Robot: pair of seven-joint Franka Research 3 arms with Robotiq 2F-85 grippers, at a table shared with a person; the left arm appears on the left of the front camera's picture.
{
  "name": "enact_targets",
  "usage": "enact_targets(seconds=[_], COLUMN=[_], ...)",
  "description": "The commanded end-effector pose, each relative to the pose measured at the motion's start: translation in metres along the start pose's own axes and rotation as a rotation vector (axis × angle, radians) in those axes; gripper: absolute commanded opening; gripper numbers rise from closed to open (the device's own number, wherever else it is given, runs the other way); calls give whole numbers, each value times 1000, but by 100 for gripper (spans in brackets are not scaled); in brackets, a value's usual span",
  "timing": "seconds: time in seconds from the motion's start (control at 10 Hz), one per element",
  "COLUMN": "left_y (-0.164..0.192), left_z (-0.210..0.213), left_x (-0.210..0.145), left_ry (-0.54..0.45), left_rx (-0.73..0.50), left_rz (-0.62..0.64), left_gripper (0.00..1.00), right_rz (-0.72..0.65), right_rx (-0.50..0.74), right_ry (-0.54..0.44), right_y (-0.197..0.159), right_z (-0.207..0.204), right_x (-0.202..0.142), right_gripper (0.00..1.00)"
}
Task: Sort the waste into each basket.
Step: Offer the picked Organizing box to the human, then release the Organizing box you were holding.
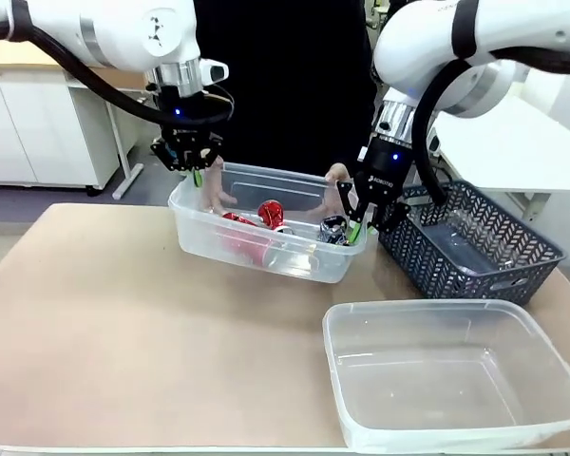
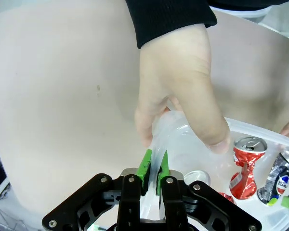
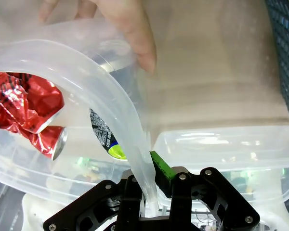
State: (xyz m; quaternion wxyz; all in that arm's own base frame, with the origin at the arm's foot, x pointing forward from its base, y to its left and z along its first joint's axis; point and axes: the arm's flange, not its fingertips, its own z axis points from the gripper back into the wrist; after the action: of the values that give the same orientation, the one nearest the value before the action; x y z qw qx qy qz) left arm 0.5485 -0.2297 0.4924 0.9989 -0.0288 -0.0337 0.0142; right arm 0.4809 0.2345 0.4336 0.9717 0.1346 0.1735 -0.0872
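A clear basket (image 1: 198,226) holding the waste is held up over the table's far middle. Inside lie crushed red cans (image 1: 270,212) and a silver can (image 1: 332,228). My left gripper (image 1: 199,178) is shut on its left rim, seen close up in the left wrist view, where my left gripper (image 2: 153,167) pinches the clear rim (image 2: 160,137). My right gripper (image 1: 359,226) is shut on the right rim; in the right wrist view my right gripper (image 3: 151,179) clamps the rim (image 3: 106,91). A person's hands (image 1: 215,196) hold the far side. A second clear basket (image 1: 548,372) stands bare at the front right.
A dark lattice-sided basket (image 1: 513,255) stands at the right, just behind the front clear basket and close to my right arm. A person's hand (image 2: 183,91) grips the rim just beyond my left fingers. Bare tabletop (image 1: 123,313) spreads across the left and front.
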Motion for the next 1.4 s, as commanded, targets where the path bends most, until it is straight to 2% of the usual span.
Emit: enact_targets(seconds=[0.0,0.5,0.6,0.7,0.8,0.9,1.1,1.2,1.3], left_y=[4,4,1,-1,-2,-2,1,4,7], left_z=[2,2,0,2,3,5,14,19,23], left_x=[-2,-2,0,2,3,3,-3,-7,-12], left_ry=[-15,-15,0,6,6,4,-27,-46,-62], left_rx=[-6,-6,1,8,5,12,17,7,-10], left_rz=[23,23,1,-16,-25,-24,-20,-22,-26], left_gripper=[7,7,37,64,95,100,100,98,100], right_rz=[11,11,4,4,17,10,41,73,120], right_rx=[-4,-4,-3,70,119,146,232,284,343], right_ry=[1,1,0,-45,-69,-93,-180,-241,-283], right_y=[4,4,1,-17,-28,-35,-45,-51,-55], right_z=[-1,-1,-1,3,6,7,16,23,28], right_x=[-3,-3,-1,-16,-26,-31,-42,-49,-54], right_gripper=[5,5,5,65,64,100,100,87,97])
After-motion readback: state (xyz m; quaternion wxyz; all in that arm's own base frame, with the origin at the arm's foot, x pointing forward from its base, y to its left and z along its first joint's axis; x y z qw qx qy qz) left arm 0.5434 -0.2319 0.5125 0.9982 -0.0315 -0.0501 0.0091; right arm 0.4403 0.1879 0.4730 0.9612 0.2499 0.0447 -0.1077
